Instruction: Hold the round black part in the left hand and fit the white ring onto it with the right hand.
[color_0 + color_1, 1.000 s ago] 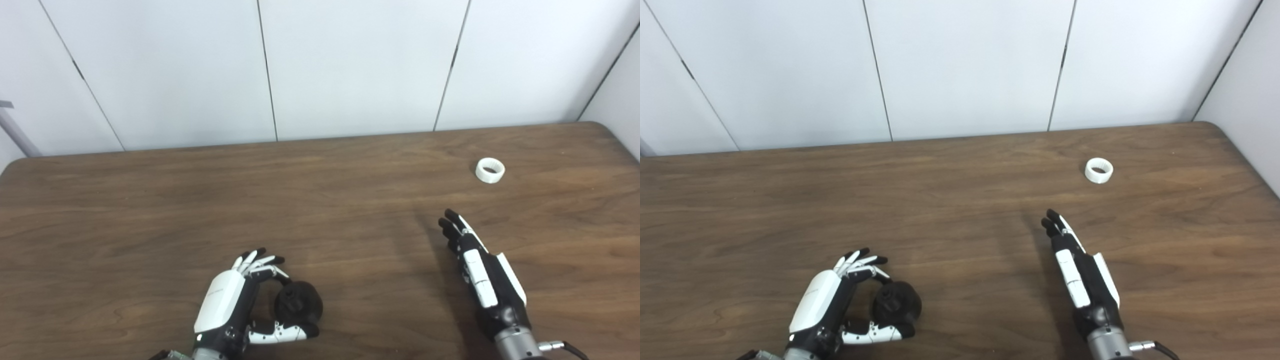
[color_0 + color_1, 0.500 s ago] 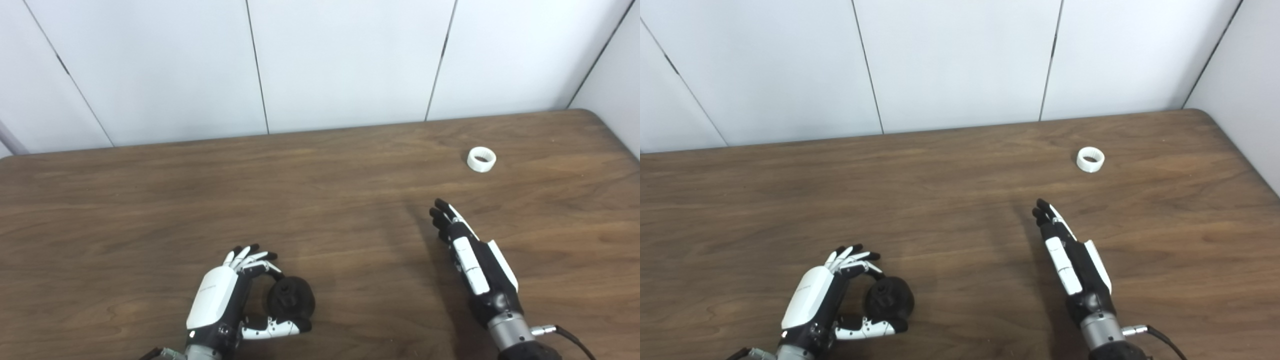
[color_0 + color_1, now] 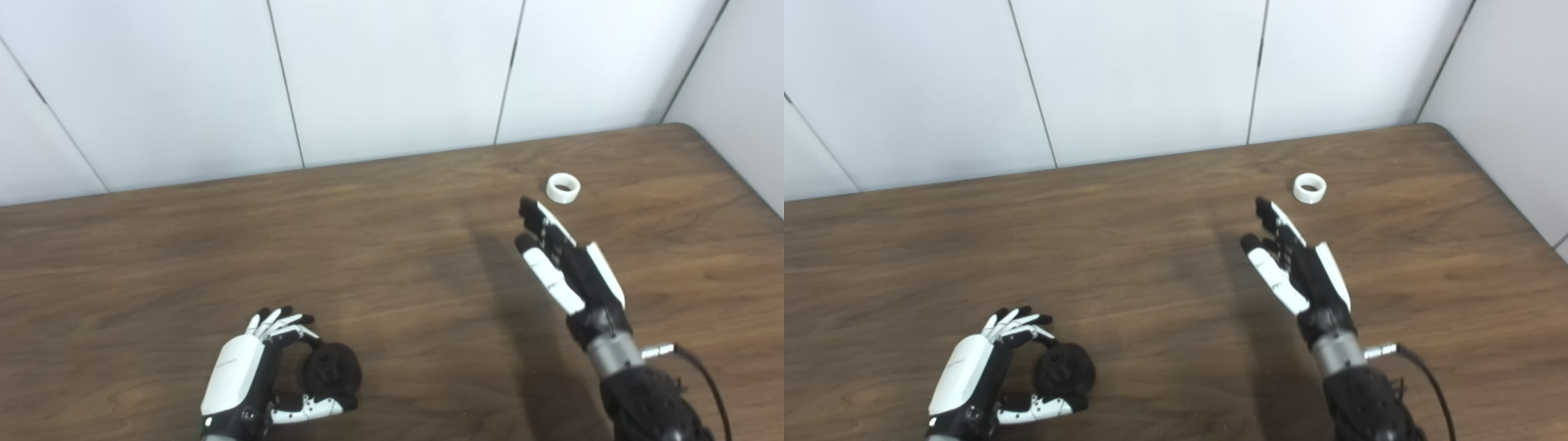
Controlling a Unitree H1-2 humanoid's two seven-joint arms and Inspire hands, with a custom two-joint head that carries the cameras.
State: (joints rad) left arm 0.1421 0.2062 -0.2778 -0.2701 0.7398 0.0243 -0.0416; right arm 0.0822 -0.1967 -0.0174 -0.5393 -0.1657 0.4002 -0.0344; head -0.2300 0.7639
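The round black part (image 3: 332, 369) sits on the wooden table (image 3: 392, 257) near the front left. My left hand (image 3: 245, 373) is shut on it, fingers curled over its far side and thumb along its near side. The white ring (image 3: 563, 187) lies flat on the table at the back right, on its own. My right hand (image 3: 563, 263) is open above the table, its fingers stretched out flat and pointing toward the ring. Its fingertips stop a short way to the near left of the ring and do not touch it.
White wall panels (image 3: 392, 79) run behind the table's far edge, and a side wall (image 3: 1507, 92) closes off the right. The table's right edge (image 3: 1519, 202) passes not far beyond the ring. A cable (image 3: 704, 380) hangs from my right wrist.
The camera has swung to the right. My right hand has risen and moved forward toward the white ring, thumb spread out. My left hand stays shut on the black part.
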